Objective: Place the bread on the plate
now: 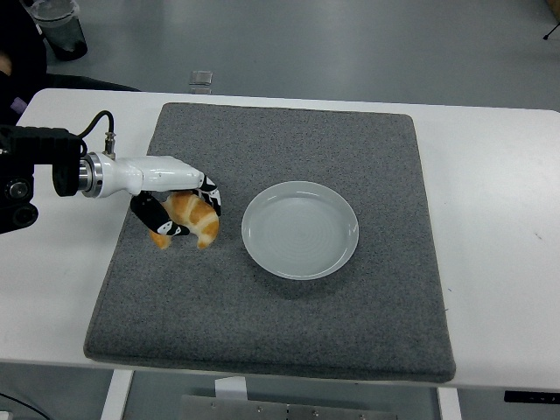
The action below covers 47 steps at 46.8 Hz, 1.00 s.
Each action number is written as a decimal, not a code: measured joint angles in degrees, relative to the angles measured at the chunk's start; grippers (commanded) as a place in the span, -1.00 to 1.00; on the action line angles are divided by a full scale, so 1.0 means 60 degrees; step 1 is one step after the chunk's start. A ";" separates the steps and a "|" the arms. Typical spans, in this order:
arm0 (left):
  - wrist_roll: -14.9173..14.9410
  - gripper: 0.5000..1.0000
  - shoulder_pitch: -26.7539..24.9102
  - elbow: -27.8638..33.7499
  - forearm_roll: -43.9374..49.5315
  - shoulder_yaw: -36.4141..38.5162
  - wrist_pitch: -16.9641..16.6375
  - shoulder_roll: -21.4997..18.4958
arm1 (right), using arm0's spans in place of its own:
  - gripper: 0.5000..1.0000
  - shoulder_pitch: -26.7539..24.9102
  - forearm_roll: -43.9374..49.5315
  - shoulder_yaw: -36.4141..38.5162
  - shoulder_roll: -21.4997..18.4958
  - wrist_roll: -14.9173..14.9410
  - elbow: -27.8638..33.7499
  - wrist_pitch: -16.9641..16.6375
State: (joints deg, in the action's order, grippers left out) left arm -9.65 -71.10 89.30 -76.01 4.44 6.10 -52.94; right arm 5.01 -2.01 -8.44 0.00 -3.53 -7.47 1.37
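From the head view: saw a white table covered mostly by a grey felt mat. Found the left hand reaching in from nine o'clock, white shell on the back, black fingers clenched around a croissant. Held the croissant over the mat's left part, at nine o'clock from a pale round plate and just beside its rim, not touching it. Could not tell for certain whether the croissant's lower tip touched the mat; seemed slightly raised, with a faint shadow beneath. Lay the plate bare near the mat's centre. Ran a black cable in a loop off the wrist, above the black forearm at the left edge. Stood a small clear square object just past the table's far edge at twelve o'clock, and a dark cup on the floor at eleven o'clock.
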 measured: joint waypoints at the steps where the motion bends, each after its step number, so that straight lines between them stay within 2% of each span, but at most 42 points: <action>1: -0.0010 -1.00 -0.0139 0.0008 0.0070 -0.0007 0.0025 -0.0016 | 0.73 0.0000 0.0000 0.0000 0.0000 -0.0002 0.0000 0.0000; 19: -0.0049 -1.00 -0.2473 0.0017 0.1180 -0.0291 0.0937 -0.0247 | 0.72 0.0004 0.0001 0.0000 0.0000 -0.0006 0.0001 -0.0002; 33: -0.0035 -1.00 -0.3128 -0.0071 0.1242 -0.1781 0.1898 -0.0287 | 0.73 0.0003 0.0001 0.0000 0.0000 0.0001 0.0001 -0.0001; 47: -0.0037 -1.00 -0.4175 -0.0400 0.1493 -0.1955 0.2101 -0.0243 | 0.72 -0.0001 0.0001 0.0000 0.0000 -0.0004 0.0001 -0.0002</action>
State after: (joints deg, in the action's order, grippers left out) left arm -9.87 -96.15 86.90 -67.05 -7.29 18.71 -54.40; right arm 5.01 -2.00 -8.44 0.00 -3.56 -7.47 1.36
